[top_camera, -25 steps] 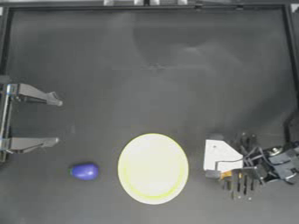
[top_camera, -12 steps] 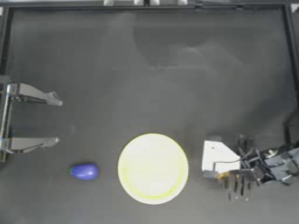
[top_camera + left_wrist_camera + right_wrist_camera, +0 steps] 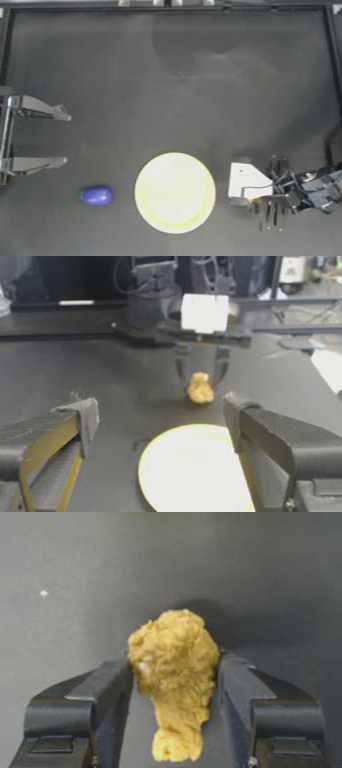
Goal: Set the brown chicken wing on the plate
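Observation:
The brown chicken wing [image 3: 175,677], a lumpy golden piece, sits between the jaws of my right gripper [image 3: 175,664], which is shut on it. The left wrist view shows the same wing [image 3: 199,387] held low over the table, just beyond the plate [image 3: 194,471]. From above, the right gripper [image 3: 242,196] is right of the pale yellow plate [image 3: 175,192], and its white block hides the wing. My left gripper [image 3: 63,138] is parked open at the table's left side.
An oval blue-purple eggplant [image 3: 97,196] lies left of the plate. The table's raised dark border [image 3: 167,9] runs along the far edge.
The right gripper with the wing has barely shifted beside the plate. The left arm, the plate and the eggplant stay where they were.

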Robot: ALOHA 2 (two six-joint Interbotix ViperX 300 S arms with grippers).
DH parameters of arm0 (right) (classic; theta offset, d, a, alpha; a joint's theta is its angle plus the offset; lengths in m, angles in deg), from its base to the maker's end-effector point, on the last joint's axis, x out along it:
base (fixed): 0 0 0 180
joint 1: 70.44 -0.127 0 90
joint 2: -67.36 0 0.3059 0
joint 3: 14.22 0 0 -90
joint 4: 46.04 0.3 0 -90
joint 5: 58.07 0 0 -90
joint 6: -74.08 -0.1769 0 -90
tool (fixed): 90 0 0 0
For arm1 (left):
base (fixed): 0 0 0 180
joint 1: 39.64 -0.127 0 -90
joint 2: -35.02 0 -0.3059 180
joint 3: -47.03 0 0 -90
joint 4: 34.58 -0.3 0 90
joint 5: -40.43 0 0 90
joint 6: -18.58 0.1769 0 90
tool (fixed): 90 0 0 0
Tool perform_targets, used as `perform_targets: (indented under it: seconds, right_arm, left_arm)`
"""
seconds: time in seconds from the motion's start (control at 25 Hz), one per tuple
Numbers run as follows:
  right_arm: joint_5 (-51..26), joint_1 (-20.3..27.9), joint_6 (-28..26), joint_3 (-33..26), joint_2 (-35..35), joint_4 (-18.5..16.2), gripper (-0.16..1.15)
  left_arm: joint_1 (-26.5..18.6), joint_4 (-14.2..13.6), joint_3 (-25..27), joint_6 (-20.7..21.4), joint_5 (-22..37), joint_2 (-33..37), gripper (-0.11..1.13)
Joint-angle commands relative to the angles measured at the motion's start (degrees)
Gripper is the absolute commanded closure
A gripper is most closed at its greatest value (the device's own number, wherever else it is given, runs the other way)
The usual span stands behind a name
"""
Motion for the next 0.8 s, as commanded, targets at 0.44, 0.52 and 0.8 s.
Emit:
perform_targets:
  seconds: [0.44,0.52,0.8]
  right_arm:
    - [-5.8,3.6,5.4,-11.8,-6.7,-5.9,0.61]
    - [-6.2,4.7,9.2,-14.2,-5.4,-5.0,0.61]
    - [-8.5,8.5,22.4,-22.9,2.4,0.2,0.61]
  left_arm:
    - [-0.1,0.0,-1.1,0.2,-0.1,-0.7,0.00]
    - [-0.1,0.0,-1.3,0.2,0.3,-0.7,0.00]
    - [-0.1,-0.1,-1.2,0.1,0.7,-0.7,0.00]
